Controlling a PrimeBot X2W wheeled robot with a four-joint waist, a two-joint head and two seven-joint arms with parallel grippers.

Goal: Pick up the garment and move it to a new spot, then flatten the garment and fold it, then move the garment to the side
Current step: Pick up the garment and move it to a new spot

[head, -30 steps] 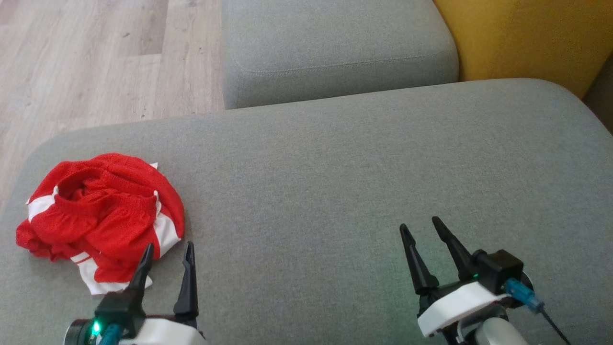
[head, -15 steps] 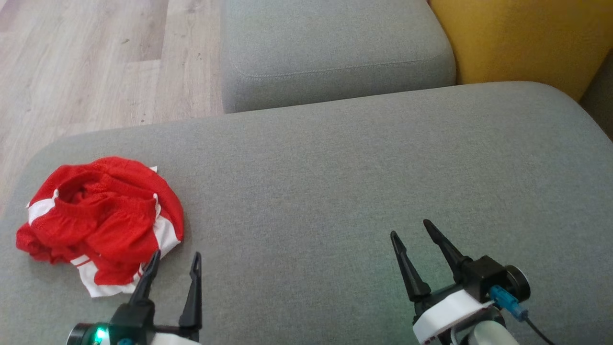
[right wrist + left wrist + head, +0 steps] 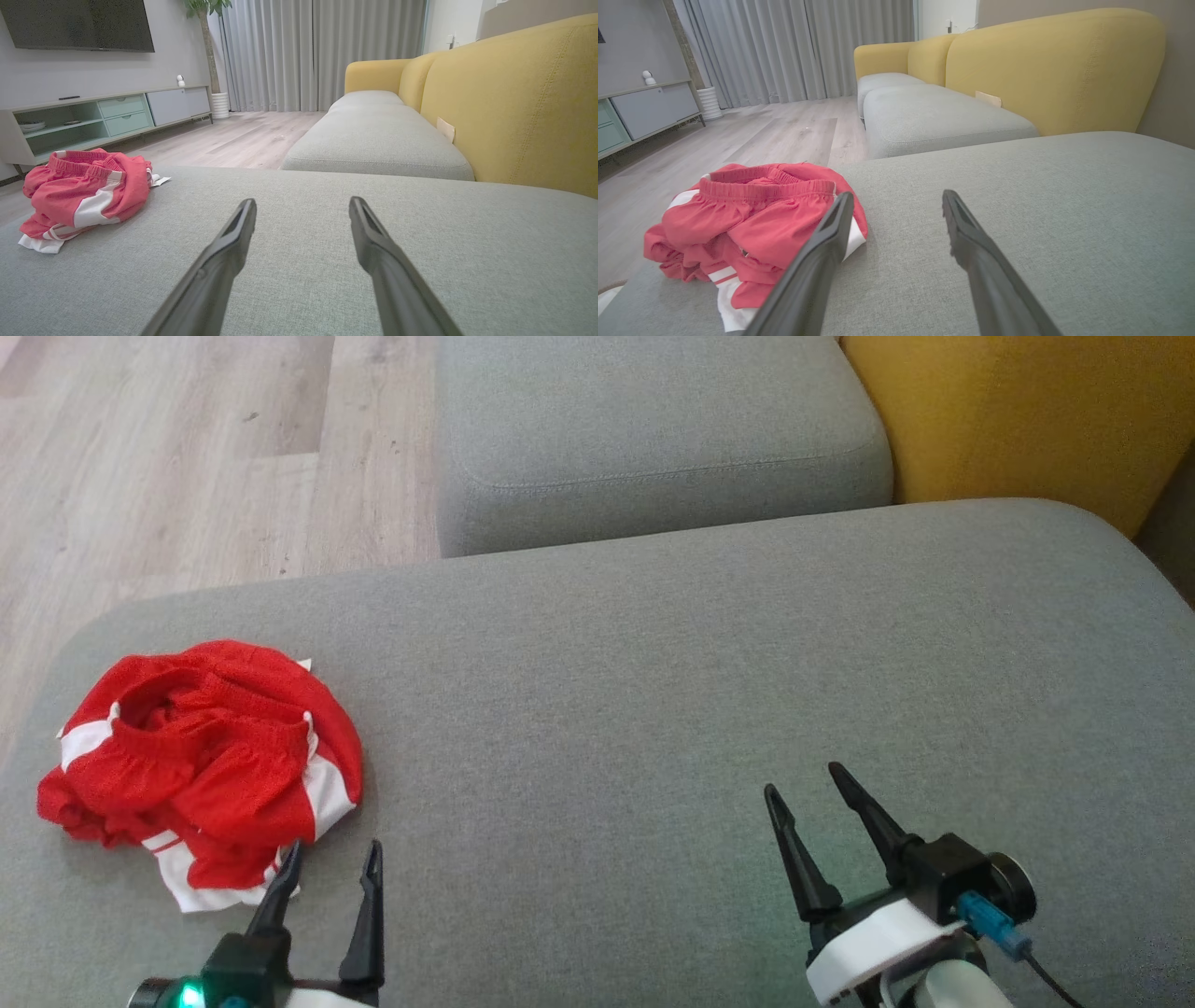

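Note:
The garment (image 3: 201,761), red shorts with white stripes, lies crumpled in a heap at the left end of the grey cushion (image 3: 653,709). My left gripper (image 3: 331,854) stands open just beside the heap's near right edge, nothing between its fingers. From the left wrist the garment (image 3: 747,224) sits left of the fingers, and the left finger overlaps its near corner. My right gripper (image 3: 805,782) hovers open over bare cushion far to the right. Its wrist view shows the garment (image 3: 84,189) far off at the left.
A second grey seat cushion (image 3: 653,429) lies beyond, with a yellow sofa back (image 3: 1027,411) at the right. Wooden floor (image 3: 187,457) borders the cushion's left and far side. A low TV cabinet (image 3: 107,116) stands across the room.
The head camera has shifted slightly. My left gripper has drawn back toward the bottom edge; the right gripper has slid a little left and down. The garment has not moved.

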